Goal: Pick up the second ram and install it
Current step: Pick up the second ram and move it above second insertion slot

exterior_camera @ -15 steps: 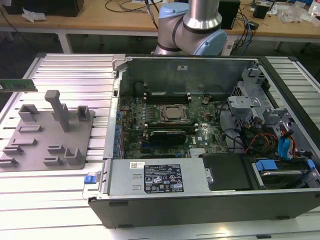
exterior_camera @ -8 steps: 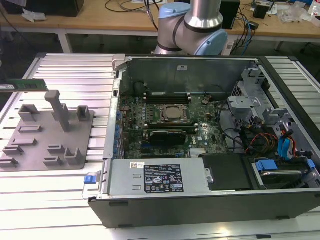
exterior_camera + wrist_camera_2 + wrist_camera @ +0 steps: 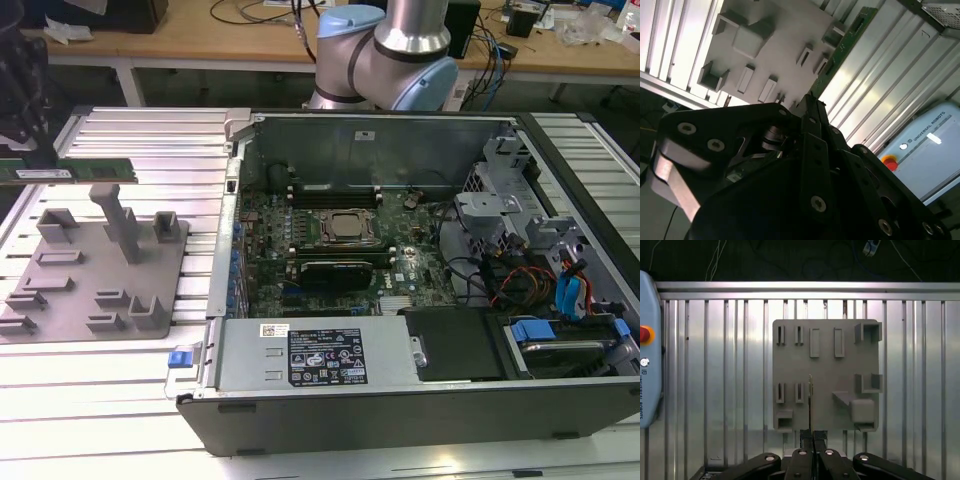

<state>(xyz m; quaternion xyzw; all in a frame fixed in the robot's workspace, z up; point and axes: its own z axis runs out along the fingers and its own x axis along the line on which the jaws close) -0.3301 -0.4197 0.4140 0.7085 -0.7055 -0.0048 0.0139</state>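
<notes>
Evidently light, stiff and fragile, the second ram [image 3: 76, 170] is best pinched on its flat faces. The claw [image 3: 812, 437] is closed on it above the grey holder plate [image 3: 100, 270], well apart from the open computer case [image 3: 400, 400] on the desk [image 3: 150, 130].

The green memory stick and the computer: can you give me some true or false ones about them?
1. The tool is pinching the green memory stick. True.
2. The stick is plugged into the computer. False: the tool holds it over the grey holder plate, outside the computer case.
3. The computer case is open, so you can see a square silver chip inside. True.
4. The grey holder plate lies inside the computer case. False: it lies on the metal table, on the exterior view's left of the case.
</notes>
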